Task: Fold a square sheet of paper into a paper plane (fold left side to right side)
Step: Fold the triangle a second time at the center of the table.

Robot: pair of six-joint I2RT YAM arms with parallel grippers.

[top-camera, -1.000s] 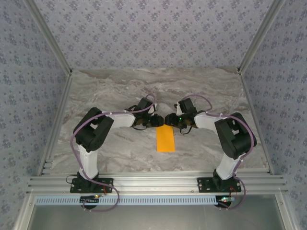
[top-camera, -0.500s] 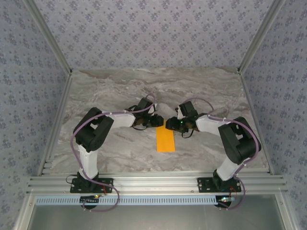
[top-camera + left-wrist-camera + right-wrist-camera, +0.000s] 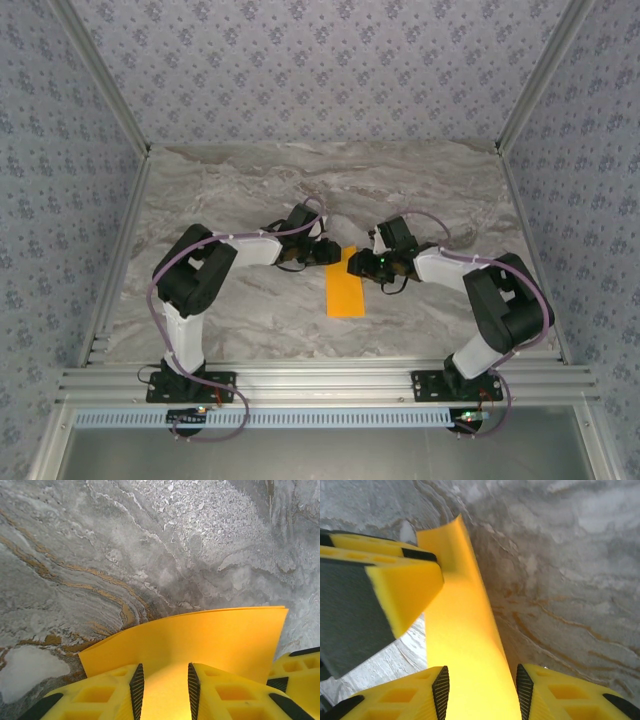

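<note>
Narrow folded orange-yellow paper sheet lies mid grey marbled bench, far end curling up. Left fingers parted, straddling that end, likely pinning it against sliding. Right fingers parted astride strip, nothing clamped; probably set for creasing.

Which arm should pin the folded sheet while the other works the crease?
Left, probably: the left gripper sits on the orange paper's far end; the right gripper straddles it with open jaws, free to slide.
</note>
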